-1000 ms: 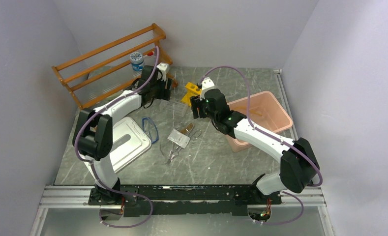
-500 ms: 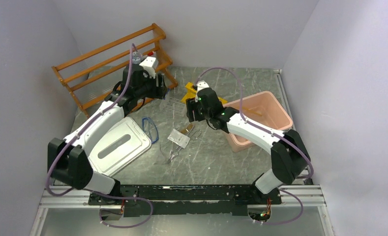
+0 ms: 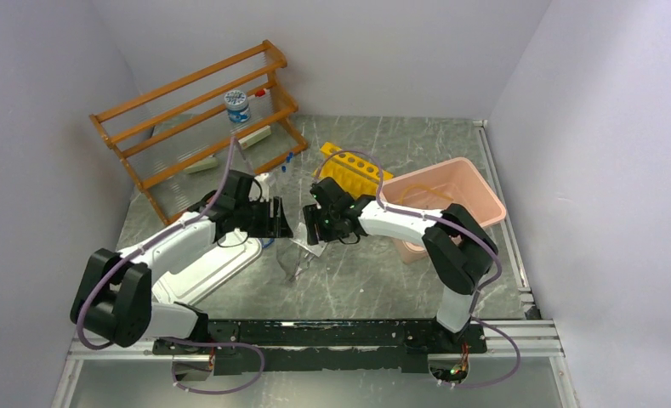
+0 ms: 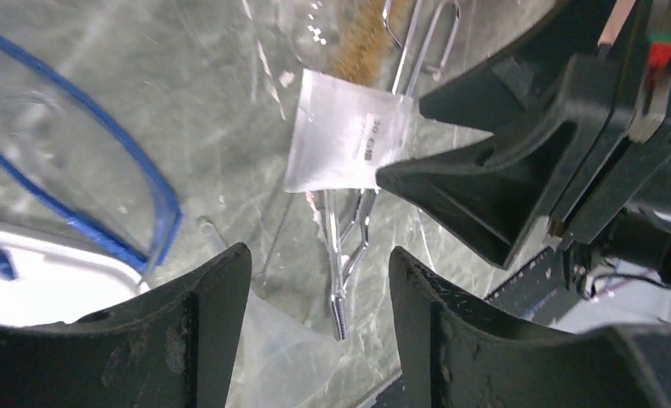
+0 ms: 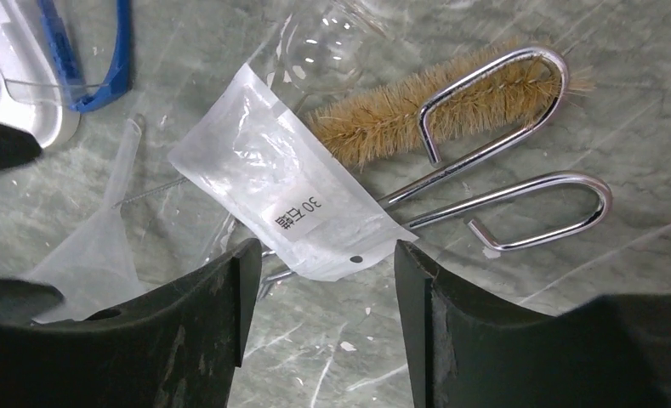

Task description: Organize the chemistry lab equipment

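Well, my left gripper [image 4: 319,285] and my right gripper [image 5: 321,255] both hang with jaws wide apart — holding nothing. The white packet [image 5: 281,191] lies on the table [image 5: 570,323] under my right one, across the metal tweezers [image 5: 485,199].

The grey-green marbled tabletop [image 3: 374,280] carries an orange-brown wooden shelf rack [image 3: 270,56] at upper left, a yellow tube holder [image 3: 355,167] at upper centre, a pink plastic tub [image 3: 476,191] at right and a white flat tray [image 3: 234,259] at lower left. At centre lies a cluster: a white flat packet [image 5: 289,200] across metal tweezers [image 4: 338,314], a tan bristle brush [image 5: 400,115], a clear glass vessel [image 5: 323,42], a clear plastic funnel [image 5: 93,255] and blue-framed clear safety glasses [image 5: 121,51].
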### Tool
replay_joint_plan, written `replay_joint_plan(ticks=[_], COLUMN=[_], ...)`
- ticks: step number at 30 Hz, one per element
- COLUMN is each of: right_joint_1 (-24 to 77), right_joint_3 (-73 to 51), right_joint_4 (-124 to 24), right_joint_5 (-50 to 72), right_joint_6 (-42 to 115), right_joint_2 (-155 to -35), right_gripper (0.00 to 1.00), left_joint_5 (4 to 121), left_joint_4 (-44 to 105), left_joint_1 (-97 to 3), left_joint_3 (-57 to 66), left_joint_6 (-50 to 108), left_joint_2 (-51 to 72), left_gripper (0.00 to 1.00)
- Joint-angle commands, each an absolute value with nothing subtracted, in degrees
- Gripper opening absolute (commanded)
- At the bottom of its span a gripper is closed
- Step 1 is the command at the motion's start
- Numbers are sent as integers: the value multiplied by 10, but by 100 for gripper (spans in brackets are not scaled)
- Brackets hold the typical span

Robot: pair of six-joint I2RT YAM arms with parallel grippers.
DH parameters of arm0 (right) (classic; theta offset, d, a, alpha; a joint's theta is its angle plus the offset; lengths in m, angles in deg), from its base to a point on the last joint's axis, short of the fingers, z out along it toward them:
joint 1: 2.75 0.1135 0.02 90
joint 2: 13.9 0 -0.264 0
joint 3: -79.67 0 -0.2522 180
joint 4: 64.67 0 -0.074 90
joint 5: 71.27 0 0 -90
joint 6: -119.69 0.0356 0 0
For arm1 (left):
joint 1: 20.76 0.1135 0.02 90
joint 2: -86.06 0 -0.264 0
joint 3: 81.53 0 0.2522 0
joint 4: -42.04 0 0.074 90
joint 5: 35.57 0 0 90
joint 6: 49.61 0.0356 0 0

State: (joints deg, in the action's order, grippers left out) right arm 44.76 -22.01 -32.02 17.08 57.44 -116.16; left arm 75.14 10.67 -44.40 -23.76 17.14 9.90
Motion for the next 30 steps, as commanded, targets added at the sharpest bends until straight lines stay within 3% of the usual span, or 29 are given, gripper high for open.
replay_joint_plan(ticks=[1, 10, 17, 26, 28, 30], right_joint_1=[447, 447, 447, 447, 447, 447], right_joint_3=[-215, -231, -251, -268, -272, -276], right_joint_4=[-323, -340, -370, -402, -414, -420], right_joint_5=[171, 163, 146, 128, 120, 119], right_joint_6=[640, 631, 612, 587, 576, 569], right_joint_2=[-1173, -1192, -1188, -1169, -1163, -1153], right_gripper=[61, 45, 38, 38, 38, 38], left_joint_5=[859, 854, 825, 826, 821, 827], left_joint_4=[151, 238, 256, 306, 316, 324], left_joint_1=[-447, -463, -468, -469, -470, -469], left_joint_3=[-251, -246, -228, -244, -248, -248], left_joint_6=[163, 145, 142, 111, 107, 121], left_joint_2=[64, -19, -55, -50, -47, -47], left_gripper=[65, 57, 56, 31, 23, 6])
